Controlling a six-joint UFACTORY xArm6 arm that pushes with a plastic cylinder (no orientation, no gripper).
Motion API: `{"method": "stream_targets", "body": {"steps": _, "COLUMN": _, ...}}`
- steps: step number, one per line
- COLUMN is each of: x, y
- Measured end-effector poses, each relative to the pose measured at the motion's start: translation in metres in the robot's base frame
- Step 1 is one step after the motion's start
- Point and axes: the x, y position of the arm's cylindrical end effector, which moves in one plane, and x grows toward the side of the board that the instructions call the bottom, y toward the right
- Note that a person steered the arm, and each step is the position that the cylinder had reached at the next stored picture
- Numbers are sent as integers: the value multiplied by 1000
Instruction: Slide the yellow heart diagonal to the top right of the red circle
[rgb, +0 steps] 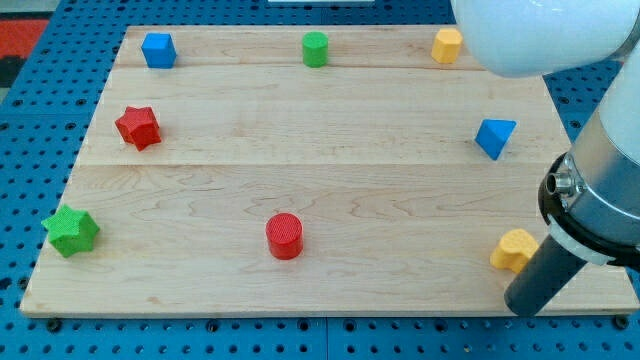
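The yellow heart (514, 250) lies near the board's lower right corner. The red circle (284, 236), a short cylinder, stands low on the board, a little left of centre, far to the heart's left. My dark rod comes down from the arm at the view's right edge. My tip (523, 307) rests at the board's bottom edge, just below the yellow heart and slightly to its right, close to it; I cannot tell whether they touch.
Along the top edge stand a blue cube (158, 50), a green cylinder (315, 48) and a yellow hexagon-like block (447, 45). A red star (138, 127) and a green star (71, 231) sit at the left. A blue triangle (494, 136) sits at the right.
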Motion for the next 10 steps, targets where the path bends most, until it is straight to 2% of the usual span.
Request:
{"method": "stream_targets", "body": {"steps": 4, "x": -11, "y": 0}}
{"method": "stream_targets", "body": {"steps": 6, "x": 1, "y": 54}}
{"method": "stream_targets", "body": {"steps": 7, "x": -11, "y": 85}}
{"method": "stream_targets", "body": {"steps": 8, "x": -41, "y": 104}}
{"method": "stream_targets", "body": {"steps": 10, "x": -77, "y": 109}}
